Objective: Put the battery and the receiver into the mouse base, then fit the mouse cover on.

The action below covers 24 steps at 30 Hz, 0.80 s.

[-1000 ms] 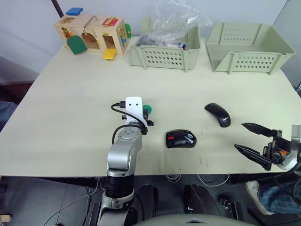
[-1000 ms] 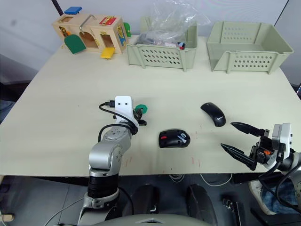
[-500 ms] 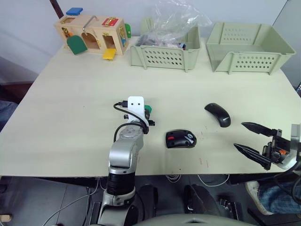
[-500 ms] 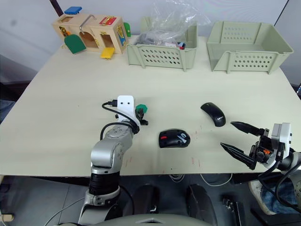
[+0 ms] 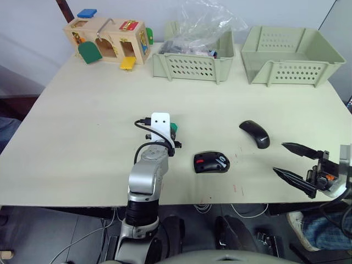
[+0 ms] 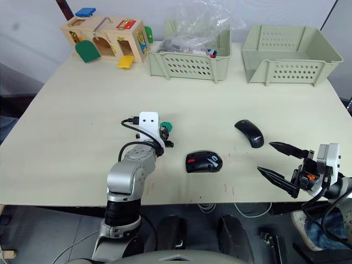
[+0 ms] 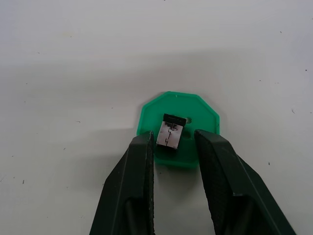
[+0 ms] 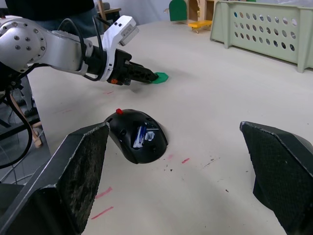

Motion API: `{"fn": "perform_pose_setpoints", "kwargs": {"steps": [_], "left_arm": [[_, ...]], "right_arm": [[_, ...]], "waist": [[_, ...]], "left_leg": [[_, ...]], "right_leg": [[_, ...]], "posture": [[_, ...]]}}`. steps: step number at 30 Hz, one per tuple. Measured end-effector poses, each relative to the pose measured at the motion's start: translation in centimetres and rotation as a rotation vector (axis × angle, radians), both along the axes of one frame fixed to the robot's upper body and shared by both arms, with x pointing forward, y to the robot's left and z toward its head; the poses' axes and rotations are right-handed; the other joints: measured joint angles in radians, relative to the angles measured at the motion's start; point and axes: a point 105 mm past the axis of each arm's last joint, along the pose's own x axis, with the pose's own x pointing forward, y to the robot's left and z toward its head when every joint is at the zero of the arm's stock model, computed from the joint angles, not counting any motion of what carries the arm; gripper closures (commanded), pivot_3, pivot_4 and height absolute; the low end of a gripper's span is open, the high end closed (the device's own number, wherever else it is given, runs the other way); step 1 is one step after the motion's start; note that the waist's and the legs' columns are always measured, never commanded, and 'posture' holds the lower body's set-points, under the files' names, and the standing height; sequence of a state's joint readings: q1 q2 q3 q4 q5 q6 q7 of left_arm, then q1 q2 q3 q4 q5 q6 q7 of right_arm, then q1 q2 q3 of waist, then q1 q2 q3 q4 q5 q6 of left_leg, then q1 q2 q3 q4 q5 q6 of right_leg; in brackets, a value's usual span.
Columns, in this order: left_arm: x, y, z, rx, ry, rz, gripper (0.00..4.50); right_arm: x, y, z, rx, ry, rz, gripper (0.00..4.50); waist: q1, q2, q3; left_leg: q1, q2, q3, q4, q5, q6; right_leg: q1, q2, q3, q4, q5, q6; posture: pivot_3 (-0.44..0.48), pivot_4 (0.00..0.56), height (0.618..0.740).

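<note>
Receiver step now, I think. My left hand (image 7: 171, 147) open, fingers either side of receiver (image 7: 170, 132) on green disc (image 7: 178, 128). Battery (image 8: 141, 136) already in mouse base (image 8: 137, 136). Right hand (image 5: 300, 163) open, empty. Next: pinch gently, lift.

A robot test lab: bare table (image 5: 82, 121), sorting bins (image 5: 289, 55), wooden latch-board toy (image 5: 107, 38).
</note>
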State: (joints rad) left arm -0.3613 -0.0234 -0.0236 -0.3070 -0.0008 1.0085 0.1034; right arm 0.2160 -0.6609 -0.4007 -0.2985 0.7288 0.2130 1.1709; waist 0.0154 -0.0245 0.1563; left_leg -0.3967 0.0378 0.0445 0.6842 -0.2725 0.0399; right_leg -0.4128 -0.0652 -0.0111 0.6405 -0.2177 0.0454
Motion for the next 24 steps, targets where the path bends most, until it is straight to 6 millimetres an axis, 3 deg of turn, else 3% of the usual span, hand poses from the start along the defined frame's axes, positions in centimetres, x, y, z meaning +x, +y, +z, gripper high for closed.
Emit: {"fn": "perform_pose_setpoints", "kwargs": {"steps": [24], "left_arm": [[0.25,0.30,0.71,0.005,-0.004,-0.020,3.06]], "right_arm": [[-0.01,0.01,-0.06,0.000,0.002,-0.001,0.00]], "waist": [[0.000,0.000,0.000]], "left_leg": [[0.000,0.000,0.000,0.000,0.000,0.000]], "right_leg": [[0.000,0.000,0.000,0.000,0.000,0.000]], "posture": [[0.000,0.150,0.740]]}}
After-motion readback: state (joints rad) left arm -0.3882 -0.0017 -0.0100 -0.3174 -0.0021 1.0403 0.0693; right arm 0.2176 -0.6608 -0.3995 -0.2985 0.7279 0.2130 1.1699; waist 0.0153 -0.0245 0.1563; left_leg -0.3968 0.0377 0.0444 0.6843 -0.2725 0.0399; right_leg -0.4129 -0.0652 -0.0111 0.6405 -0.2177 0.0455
